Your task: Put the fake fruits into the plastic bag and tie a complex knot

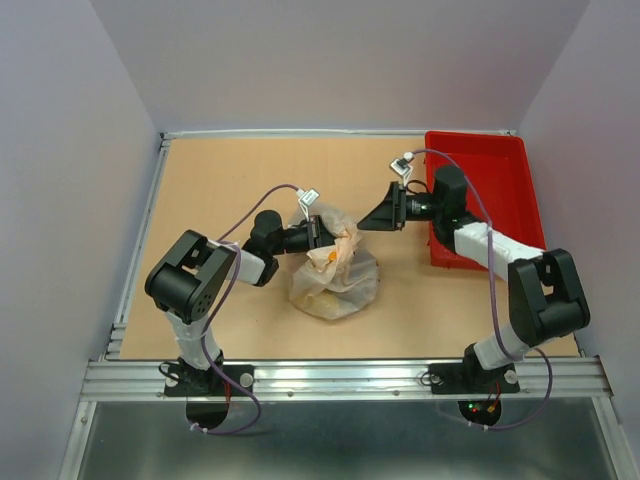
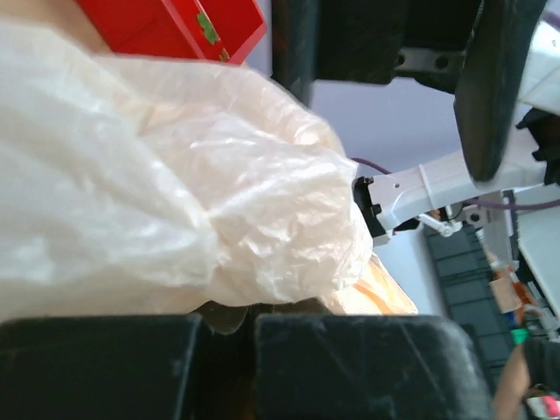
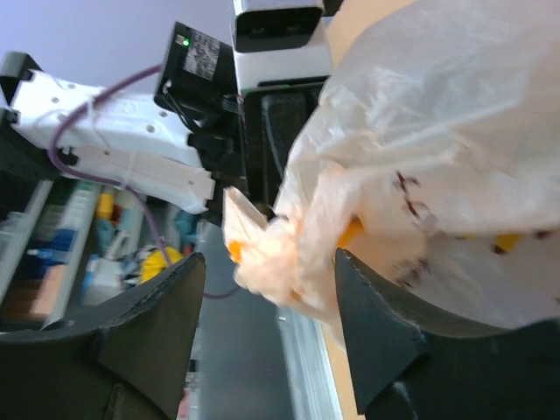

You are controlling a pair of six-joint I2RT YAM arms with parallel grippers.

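**Left claw pinches a filled bag; right claw hangs spread beside it**

Seen from above, a plastic bag [image 1: 335, 280] sits slumped and rounded near the middle of a tan desk [image 1: 220, 180]. Its gathered top is pinched in the left claw [image 1: 318, 232], whose fingers are pressed together on the film. The right claw [image 1: 368, 220] hovers just to the right of the bag's top, fingers spread and touching nothing. Behind the right arm, a red tray [image 1: 480, 190] lies at the desk's far right corner.

The right wrist view shows what the overhead view blurs. Orange and yellow shapes of the fake fruits [image 3: 350, 232] show through the film, beside dark printed marks [image 3: 407, 197]. Which fruit is which cannot be told. The left wrist view shows mostly crinkled whitish film, with a corner of the red tray beyond it.

A metal rail [image 1: 340, 375] runs along the desk's near edge. Plain pale lavender walls [image 1: 350, 60] enclose the desk on three sides.
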